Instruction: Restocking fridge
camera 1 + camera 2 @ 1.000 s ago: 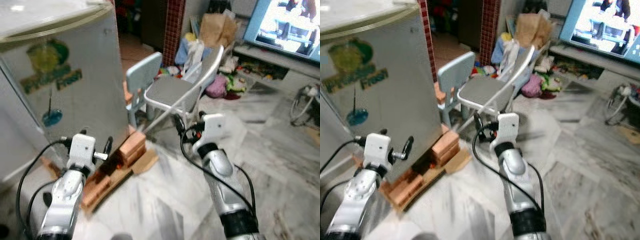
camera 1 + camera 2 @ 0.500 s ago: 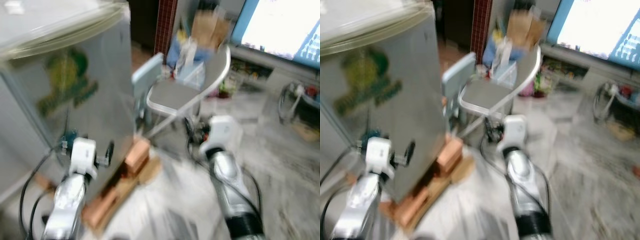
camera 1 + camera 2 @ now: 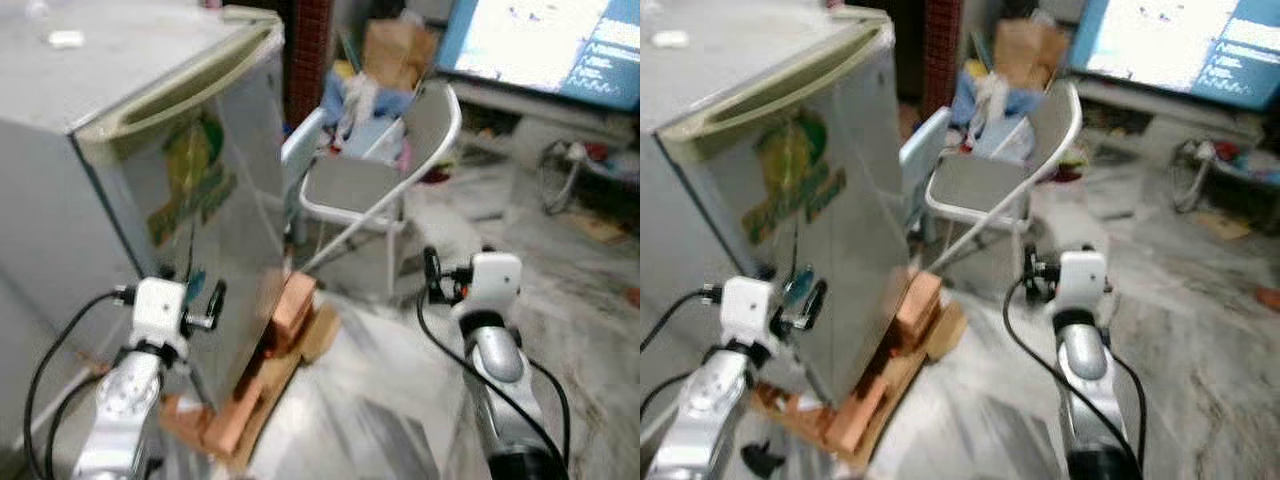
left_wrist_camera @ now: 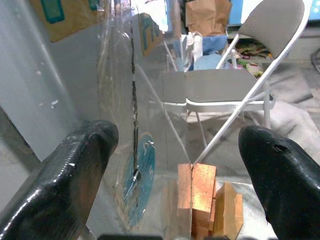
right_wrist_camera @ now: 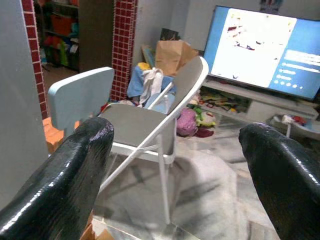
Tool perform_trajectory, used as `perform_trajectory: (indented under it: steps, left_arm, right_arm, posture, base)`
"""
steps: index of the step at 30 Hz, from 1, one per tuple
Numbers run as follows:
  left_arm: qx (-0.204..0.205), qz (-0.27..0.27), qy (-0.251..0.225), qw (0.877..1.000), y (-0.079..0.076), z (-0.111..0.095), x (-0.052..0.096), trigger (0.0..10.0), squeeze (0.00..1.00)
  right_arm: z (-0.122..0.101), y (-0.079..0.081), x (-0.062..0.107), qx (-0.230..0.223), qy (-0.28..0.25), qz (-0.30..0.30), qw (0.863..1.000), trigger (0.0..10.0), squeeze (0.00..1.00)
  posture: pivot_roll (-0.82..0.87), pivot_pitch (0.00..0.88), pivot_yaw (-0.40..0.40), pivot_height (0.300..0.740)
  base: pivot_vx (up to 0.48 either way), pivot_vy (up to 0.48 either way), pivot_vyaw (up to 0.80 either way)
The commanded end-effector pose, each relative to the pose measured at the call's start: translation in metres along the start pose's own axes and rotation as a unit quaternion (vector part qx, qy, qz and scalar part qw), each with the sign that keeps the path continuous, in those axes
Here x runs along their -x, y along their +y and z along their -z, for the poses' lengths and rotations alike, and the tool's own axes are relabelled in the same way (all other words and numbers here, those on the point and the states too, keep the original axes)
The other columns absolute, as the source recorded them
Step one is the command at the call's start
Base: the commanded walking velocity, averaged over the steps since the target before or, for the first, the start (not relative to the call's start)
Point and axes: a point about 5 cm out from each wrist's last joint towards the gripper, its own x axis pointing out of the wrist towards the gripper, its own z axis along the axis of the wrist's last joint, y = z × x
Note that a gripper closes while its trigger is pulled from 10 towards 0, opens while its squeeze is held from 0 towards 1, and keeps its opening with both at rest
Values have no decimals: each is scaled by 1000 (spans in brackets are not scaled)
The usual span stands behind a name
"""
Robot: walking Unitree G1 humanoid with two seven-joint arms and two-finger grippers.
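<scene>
A small silver fridge (image 3: 150, 190) stands at the left with its door shut; green and blue stickers mark the door, and a recessed handle (image 3: 170, 95) runs along the door's top edge. My left gripper (image 3: 207, 300) is held out just before the door's lower part, not touching it. In the left wrist view its fingers (image 4: 65, 175) are spread wide and open, with nothing between them and the door (image 4: 70, 75) close ahead. My right gripper (image 3: 438, 278) hangs open and holds nothing, to the right of the fridge, pointing at a folding chair (image 5: 145, 125).
The fridge rests on orange bricks (image 3: 290, 305) and cardboard. A grey folding chair (image 3: 375, 180) and a small pale-blue chair (image 3: 300, 150) stand right beside it. Bags and toys lie behind them, below a lit TV (image 3: 540, 40). Marble floor (image 3: 570, 290) opens to the right.
The camera has swung and shifted, so more of the fridge's top and door handle now shows. Both grippers stay held out in front, open, with nothing in them.
</scene>
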Motion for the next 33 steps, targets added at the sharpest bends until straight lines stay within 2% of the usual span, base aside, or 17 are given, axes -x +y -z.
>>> perform_trajectory:
  steps: [1,4,9,13,17,21,25,29,30,31,33]
  left_arm:
    - [-4,-33,-24,999,16,-14,-5,10000,0]
    - [-5,-29,-24,999,14,-15,-6,10000,0]
    - [-4,-17,-14,1000,6,-10,0,10000,0]
    - [-4,-17,-12,1000,6,-9,3,10000,0]
    - [-3,-24,-12,1000,11,-9,3,10000,0]
    - [-2,-21,-23,999,14,-12,4,10000,0]
    - [-3,-69,-23,997,28,-12,2,10000,0]
    - [-8,-97,-19,995,35,-12,1,10000,0]
    - [11,-122,-19,992,42,-13,0,10000,0]
    - [13,-129,-21,991,44,-14,1,10000,0]
    - [27,-121,-23,992,43,-14,2,10000,0]
  right_arm:
    - [-5,-2,-3,5,-6,4,1000,10000,0]
    - [-6,3,-5,2,-7,-2,1000,10000,0]
    - [-5,9,-6,-5,-5,-10,1000,10000,0]
    - [-4,10,-6,-6,-3,-12,1000,10000,0]
    - [-4,10,-7,-6,-1,-12,1000,10000,0]
    - [-4,9,-7,-3,1,-10,1000,10000,0]
    - [-2,7,-5,-11,14,-1,1000,10000,0]
    - [-2,7,-5,-10,15,0,1000,10000,0]
    - [-2,6,-4,-10,15,0,1000,10000,0]
    - [-2,6,-4,-10,16,-1,1000,10000,0]
    - [-2,6,-3,-10,16,-2,1000,10000,0]
  posture:
    - [114,0,-16,740]
    - [116,0,-21,740]
    - [119,3,-27,740]
    - [123,10,-35,740]
    - [126,12,-44,740]
    - [124,14,-51,740]
    - [122,22,-56,740]
    - [121,26,-58,740]
    - [119,34,-62,740]
    - [119,34,-62,740]
    - [119,38,-64,740]
  base:
    - [0,480,-800]
    - [0,480,-563]
    - [0,480,0]
    - [0,431,0]
    - [0,360,0]
    - [0,0,0]
    - [0,0,0]
    - [0,0,0]
    - [0,0,0]
    - [0,0,0]
    - [0,0,0]
